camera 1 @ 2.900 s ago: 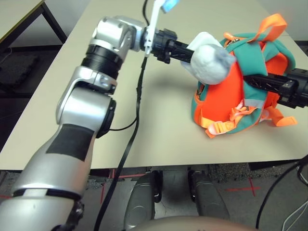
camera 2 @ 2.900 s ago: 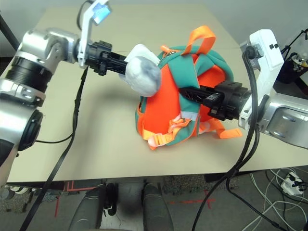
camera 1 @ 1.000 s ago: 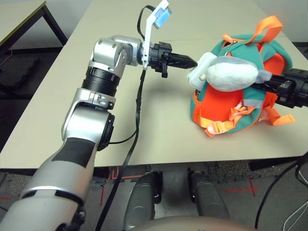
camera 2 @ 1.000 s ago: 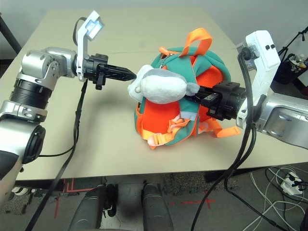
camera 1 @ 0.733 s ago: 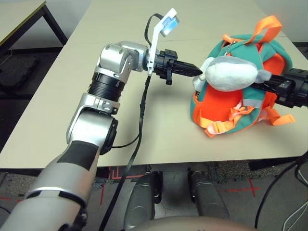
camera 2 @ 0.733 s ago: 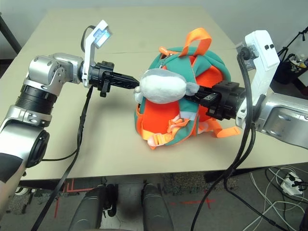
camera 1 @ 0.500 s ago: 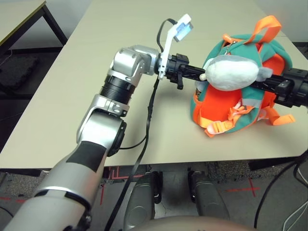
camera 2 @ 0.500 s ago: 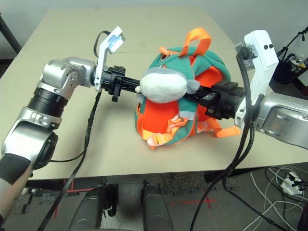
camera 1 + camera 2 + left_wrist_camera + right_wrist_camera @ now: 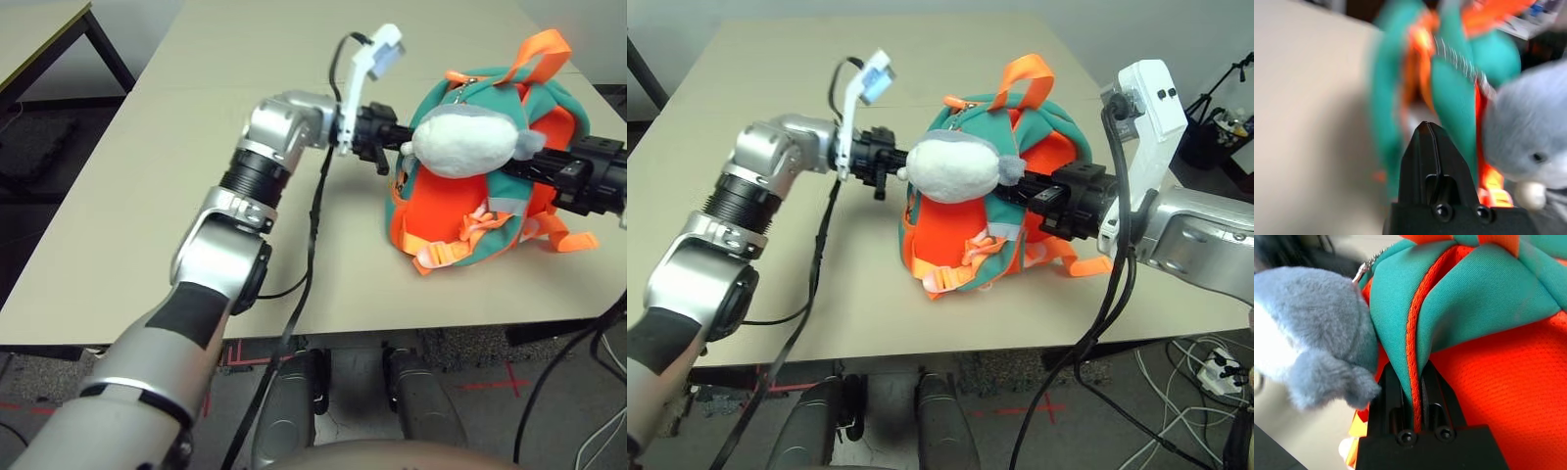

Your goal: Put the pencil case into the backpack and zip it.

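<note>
The orange and teal backpack [image 9: 495,201] stands upright on the table, right of centre. Its grey plush charm [image 9: 466,145] lies across its upper front. My right gripper [image 9: 1412,378] is shut on a teal fold of the backpack with an orange seam, reaching in from the right [image 9: 1038,191]. My left gripper [image 9: 1428,128] is shut with nothing in it. Its tips sit right at the backpack's left side, just beside the plush charm [image 9: 1528,132]. The pencil case is in the backpack, partly showing through its open side.
A black cable [image 9: 312,235] hangs from my left wrist down over the table's front edge [image 9: 323,338]. The beige tabletop [image 9: 147,196] stretches off to the left and behind. A second table [image 9: 39,29] stands at the far left.
My left gripper has shut and moved a little, still at the backpack's left side. My right gripper has kept its hold on the fabric.
</note>
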Available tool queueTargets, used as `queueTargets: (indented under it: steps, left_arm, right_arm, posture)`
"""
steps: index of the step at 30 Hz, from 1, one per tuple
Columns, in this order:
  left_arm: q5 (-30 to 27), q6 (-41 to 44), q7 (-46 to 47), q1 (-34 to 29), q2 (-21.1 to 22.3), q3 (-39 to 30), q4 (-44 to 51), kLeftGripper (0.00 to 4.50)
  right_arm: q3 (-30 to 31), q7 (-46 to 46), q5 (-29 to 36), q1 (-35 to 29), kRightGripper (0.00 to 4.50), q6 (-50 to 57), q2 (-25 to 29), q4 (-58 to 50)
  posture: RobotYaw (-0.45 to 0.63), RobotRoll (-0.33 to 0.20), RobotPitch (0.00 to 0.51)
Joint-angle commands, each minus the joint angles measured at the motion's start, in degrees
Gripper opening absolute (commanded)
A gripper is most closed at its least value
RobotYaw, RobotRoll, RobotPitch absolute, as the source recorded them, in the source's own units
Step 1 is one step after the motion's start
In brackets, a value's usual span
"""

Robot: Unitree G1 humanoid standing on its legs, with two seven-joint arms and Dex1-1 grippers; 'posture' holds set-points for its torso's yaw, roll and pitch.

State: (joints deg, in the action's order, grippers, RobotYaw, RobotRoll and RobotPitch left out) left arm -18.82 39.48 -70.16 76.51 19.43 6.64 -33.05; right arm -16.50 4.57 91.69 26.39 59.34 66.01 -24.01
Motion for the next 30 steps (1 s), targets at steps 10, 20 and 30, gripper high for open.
queueTargets:
  steps: [10,20,30]
  left_arm:
    - [-2.71,-1.99,-10.38,-4.13,9.87,4.99,27.18,2.49]
    - [4.65,-12.63,-6.58,-4.51,4.32,11.6,22.16,4.5]
    - [9.88,-20.69,-5.26,-4.85,1.51,12.86,14.42,3.89]
  right_arm:
    - [2.64,3.71,-3.39,2.45,0.23,1.62,-1.9,0.86]
    - [2.38,4.01,-3.78,3.04,0.23,2.64,-2.94,0.24]
    - [1.14,3.32,-3.26,2.18,0.23,2.54,-2.95,-0.58]
  posture:
    - [0.04,0.0,0.148]
    - [0.01,0.0,0.139]
    - [0.0,0.0,0.136]
